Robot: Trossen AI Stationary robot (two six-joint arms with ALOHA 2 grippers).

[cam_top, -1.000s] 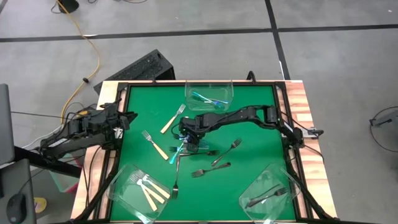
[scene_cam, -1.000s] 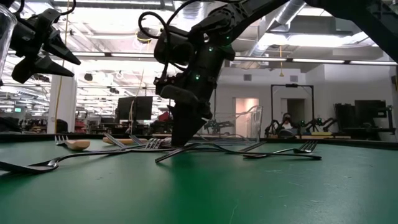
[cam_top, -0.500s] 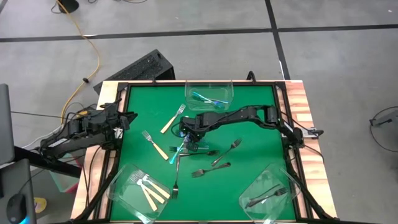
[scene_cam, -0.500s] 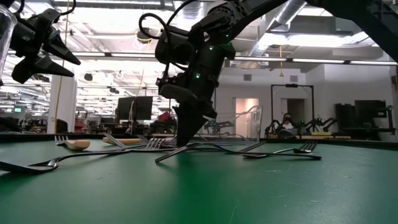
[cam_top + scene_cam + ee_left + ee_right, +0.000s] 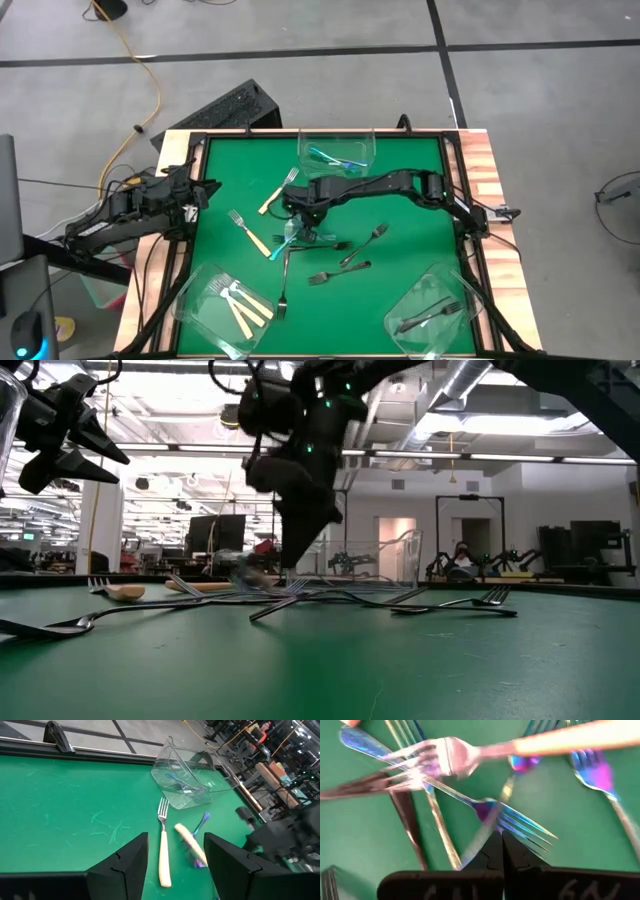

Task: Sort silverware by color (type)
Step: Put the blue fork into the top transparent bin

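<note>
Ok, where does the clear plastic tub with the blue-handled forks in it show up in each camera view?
High view: the clear plastic tub sits at the middle of the table's far edge.
Low view: in the background, right of centre, beyond the loose forks.
Left wrist view: upper middle.
Right wrist view: not in it.
Shared landmark: the cream-handled fork lying short of the tub, tines toward it, in the high and left wrist views.
</note>
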